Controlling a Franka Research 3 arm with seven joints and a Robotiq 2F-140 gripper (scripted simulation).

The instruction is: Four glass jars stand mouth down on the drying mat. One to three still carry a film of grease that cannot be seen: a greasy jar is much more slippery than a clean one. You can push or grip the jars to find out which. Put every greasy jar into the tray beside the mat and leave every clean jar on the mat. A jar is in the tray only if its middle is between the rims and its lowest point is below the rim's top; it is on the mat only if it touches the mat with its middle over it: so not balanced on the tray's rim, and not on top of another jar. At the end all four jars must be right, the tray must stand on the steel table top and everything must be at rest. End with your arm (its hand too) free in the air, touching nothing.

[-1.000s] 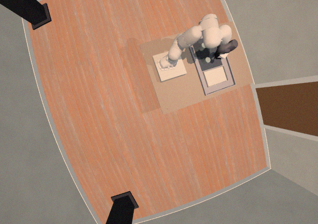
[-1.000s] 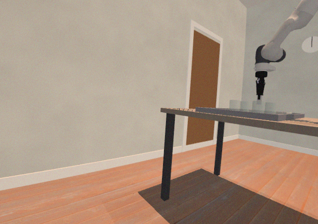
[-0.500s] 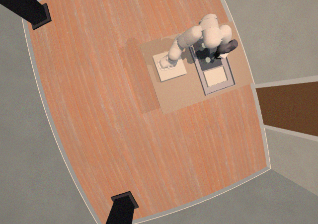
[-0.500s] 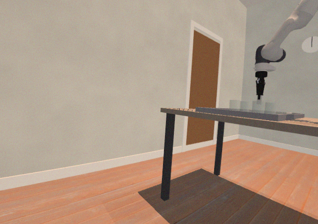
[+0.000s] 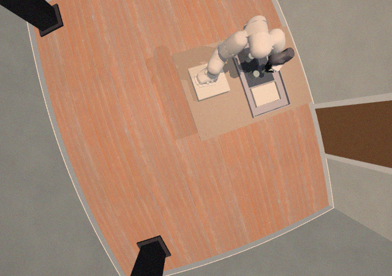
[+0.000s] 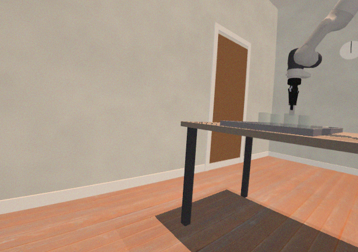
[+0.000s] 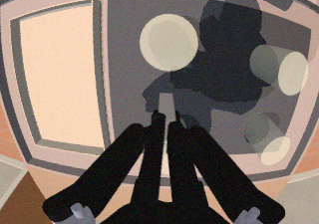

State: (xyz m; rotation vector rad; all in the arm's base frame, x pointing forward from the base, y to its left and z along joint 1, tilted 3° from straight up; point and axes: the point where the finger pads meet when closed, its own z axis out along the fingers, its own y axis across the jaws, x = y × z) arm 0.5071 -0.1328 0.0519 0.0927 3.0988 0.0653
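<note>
My gripper (image 6: pixel 292 111) (image 7: pixel 164 103) is shut and empty, pointing down over the dark mat (image 5: pixel 268 79) (image 7: pixel 127 100). In the wrist view its tips are just below a pale round jar (image 7: pixel 168 42); contact cannot be told. Two more jars, one (image 7: pixel 292 74) at the right and one (image 7: pixel 275 150) at the lower right, stand on the mat. The exterior view shows four translucent jars (image 6: pixel 264 117) (image 6: pixel 276 118) (image 6: pixel 291 119) (image 6: pixel 304 119) upright in a row. The fourth is not identifiable in the wrist view. The cream tray (image 5: pixel 265 94) (image 7: pixel 57 80) holds no jar.
The mat and tray lie side by side on a mauve-grey framed top (image 5: pixel 264 109) (image 6: pixel 265 127) on the wooden table (image 5: pixel 218 115). The arm (image 5: pixel 234 42) reaches over the mat from its pale base plate (image 5: pixel 213 92). Its shadow darkens much of the mat.
</note>
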